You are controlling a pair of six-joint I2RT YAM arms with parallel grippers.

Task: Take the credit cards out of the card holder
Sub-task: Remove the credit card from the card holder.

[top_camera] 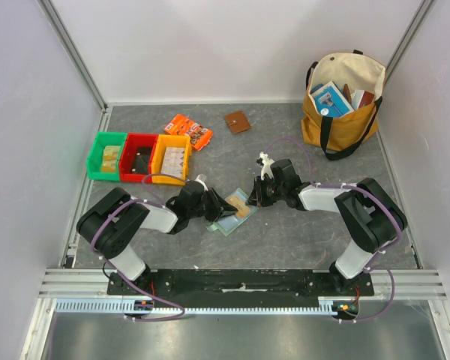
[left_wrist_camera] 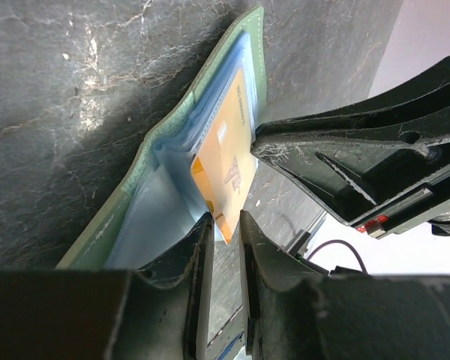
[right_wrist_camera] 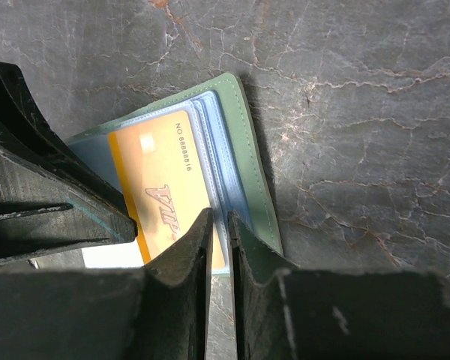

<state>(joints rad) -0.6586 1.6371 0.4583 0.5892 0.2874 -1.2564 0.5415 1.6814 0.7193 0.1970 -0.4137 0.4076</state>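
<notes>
Well left of the card holder (top_camera: 229, 223) and further back: green bin (top_camera: 105, 156), red bin (top_camera: 138, 156) and yellow bin (top_camera: 171, 157) in a row, touching, with small items inside.

Left arm lies low along the table (top_camera: 300, 236), reaching in from the holder's left. Left gripper (top_camera: 219, 206) is over the middle of the holder, at the card. On the left wrist view its fingers (left_wrist_camera: 199, 247) are drawn close, with a thin slit between. A corner of the credit card (left_wrist_camera: 229, 161) and a pale-blue sleeve edge sit at the mouth of the slit. Cannot tell whether they are pinched.

Behind and left of the holder, well apart: orange printed packet (top_camera: 189, 130).

The card holder lies open on the dark marbled table under the two grippers, green cover (right_wrist_camera: 247, 150) underneath and clear blue sleeves on top. The tan-orange card rests among the sleeves and shows a printed number and "VIP". How deep it sits is unclear.

Straight behind the holder, well apart: brown square wallet (top_camera: 238, 121).

Right gripper (top_camera: 256, 196) is at the holder's right edge. Its fingers (right_wrist_camera: 191, 255) are nearly together, tips over the card's long edge and the sleeve stack. Cannot tell whether it grips.

Far right of the holder, at the back: mustard tote bag (top_camera: 337, 124), upright, with books or boxes inside.
</notes>
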